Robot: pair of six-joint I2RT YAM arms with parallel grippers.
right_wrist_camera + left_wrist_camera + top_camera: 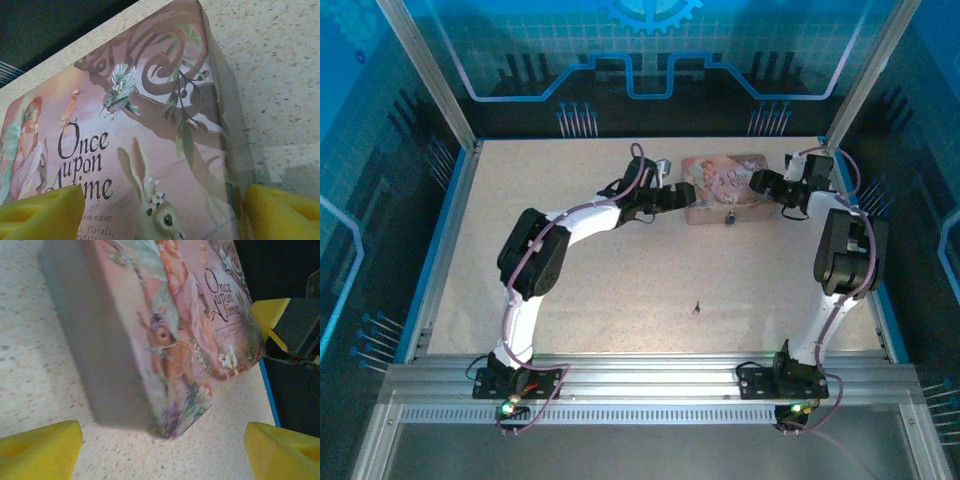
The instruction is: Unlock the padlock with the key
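While flanking pink tin [725, 185] at tabletop's [610, 290] far edge, likely about to grip its two ends, holding left gripper [160, 455] and right gripper [160, 212] spread; key [696, 308] untouched toward near edge.

My left arm [535, 255] bends at the elbow and reaches far forward and to the right. The left gripper [676, 196] has its yellow fingers [40, 452] spread wide apart. My right arm [845, 250] goes up tall, then bends in to the left. The right gripper [763, 184] is spread wide too. The two grippers face each other.
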